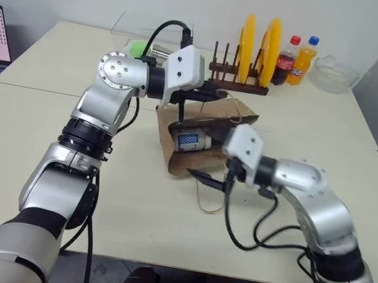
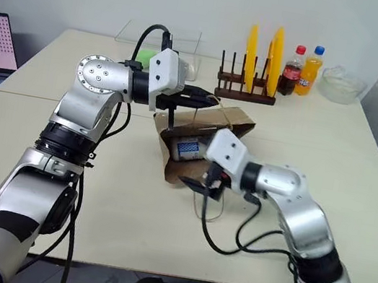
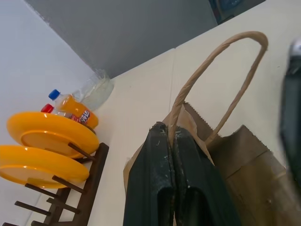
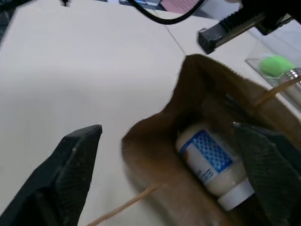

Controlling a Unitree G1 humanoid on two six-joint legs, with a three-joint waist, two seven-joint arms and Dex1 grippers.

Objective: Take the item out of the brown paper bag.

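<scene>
The brown paper bag [image 1: 200,140] is laid on its side near the middle of the table [image 1: 40,152], its mouth turned toward the robot. The item [image 4: 211,162] is lodged on its side inside the bag. Behind the bag a plate rack [image 1: 238,80] is set, with two soda bottles [image 1: 295,60] to its right.

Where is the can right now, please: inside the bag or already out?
Inside. The can lies on its side within the bag's open mouth.
</scene>
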